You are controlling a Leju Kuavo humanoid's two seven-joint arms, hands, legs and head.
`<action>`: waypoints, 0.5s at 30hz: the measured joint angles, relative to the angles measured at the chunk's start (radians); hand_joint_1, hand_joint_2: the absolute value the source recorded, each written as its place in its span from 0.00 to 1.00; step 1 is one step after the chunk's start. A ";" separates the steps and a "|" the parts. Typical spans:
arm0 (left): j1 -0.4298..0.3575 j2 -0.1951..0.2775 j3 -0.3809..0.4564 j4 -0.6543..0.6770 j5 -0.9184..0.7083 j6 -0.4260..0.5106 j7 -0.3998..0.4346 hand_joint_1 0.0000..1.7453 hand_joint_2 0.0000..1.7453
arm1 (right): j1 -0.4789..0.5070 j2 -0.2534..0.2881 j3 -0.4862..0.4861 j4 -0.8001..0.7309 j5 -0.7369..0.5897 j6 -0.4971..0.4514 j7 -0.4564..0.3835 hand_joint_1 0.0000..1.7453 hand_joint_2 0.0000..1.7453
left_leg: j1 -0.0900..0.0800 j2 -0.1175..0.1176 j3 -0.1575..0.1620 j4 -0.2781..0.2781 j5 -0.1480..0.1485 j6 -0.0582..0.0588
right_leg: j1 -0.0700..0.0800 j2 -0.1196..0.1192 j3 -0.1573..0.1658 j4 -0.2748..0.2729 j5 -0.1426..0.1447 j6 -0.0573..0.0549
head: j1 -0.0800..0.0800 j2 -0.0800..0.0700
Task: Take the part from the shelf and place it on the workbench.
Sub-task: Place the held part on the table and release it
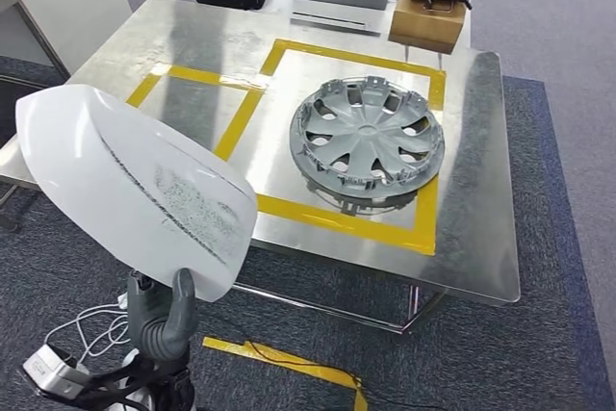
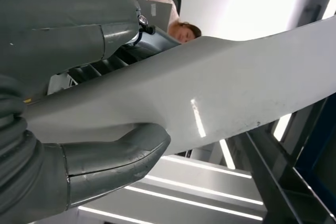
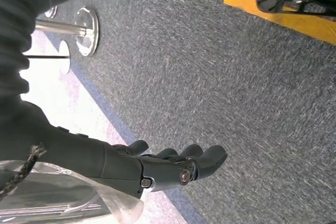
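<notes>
Clearly the carry was under way: the steel worktop (image 1: 472, 228) lay ahead, a wheel cover (image 1: 367, 140) on it. The white body panel (image 1: 135, 190), long axis slanting left-up to right-down, stood clamped in the left robot hand (image 1: 164, 320), needing lowering next. The right robot hand (image 3: 174, 163) hung loosely apart, holding nothing.

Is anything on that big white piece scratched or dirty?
Yes. The white part, held by the left hand, has a rough grey scuffed patch and a dark streak across its face. The wheel cover on the workbench looks fine.
</notes>
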 joint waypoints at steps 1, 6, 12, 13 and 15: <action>0.000 0.000 0.000 0.002 -0.004 0.009 0.003 1.00 1.00 | 0.001 0.000 0.000 0.000 -0.002 0.000 0.000 0.00 1.00 | -0.001 0.000 0.008 0.001 -0.001 -0.001 | 0.000 0.000 0.014 -0.041 0.034 -0.003 | 0.000 0.000; -0.001 -0.002 0.002 0.009 -0.014 0.040 0.009 1.00 1.00 | -0.002 -0.002 0.000 0.000 -0.007 -0.002 0.002 0.00 1.00 | -0.008 -0.003 0.023 0.002 -0.017 -0.019 | 0.010 0.002 0.122 -0.272 0.124 -0.025 | 0.001 0.000; -0.003 -0.001 0.002 0.009 -0.014 0.049 0.006 1.00 1.00 | -0.002 -0.001 -0.001 0.000 -0.008 -0.002 0.000 0.00 1.00 | 0.000 -0.002 -0.044 0.155 -0.107 -0.052 | -0.001 -0.001 0.142 -0.294 0.121 -0.045 | -0.007 0.000; -0.002 -0.001 0.003 0.010 -0.013 0.052 0.006 1.00 1.00 | -0.002 -0.001 -0.001 0.000 -0.008 -0.002 -0.001 0.00 1.00 | 0.003 -0.002 -0.079 0.222 -0.132 -0.056 | -0.001 -0.002 0.143 -0.294 0.119 -0.047 | -0.007 0.000; 0.000 0.000 0.004 0.011 -0.012 0.056 0.006 1.00 1.00 | -0.001 -0.001 -0.001 0.000 -0.008 -0.002 -0.001 0.00 1.00 | 0.008 -0.002 -0.115 0.279 -0.130 -0.061 | -0.001 -0.001 0.146 -0.293 0.116 -0.046 | -0.007 0.000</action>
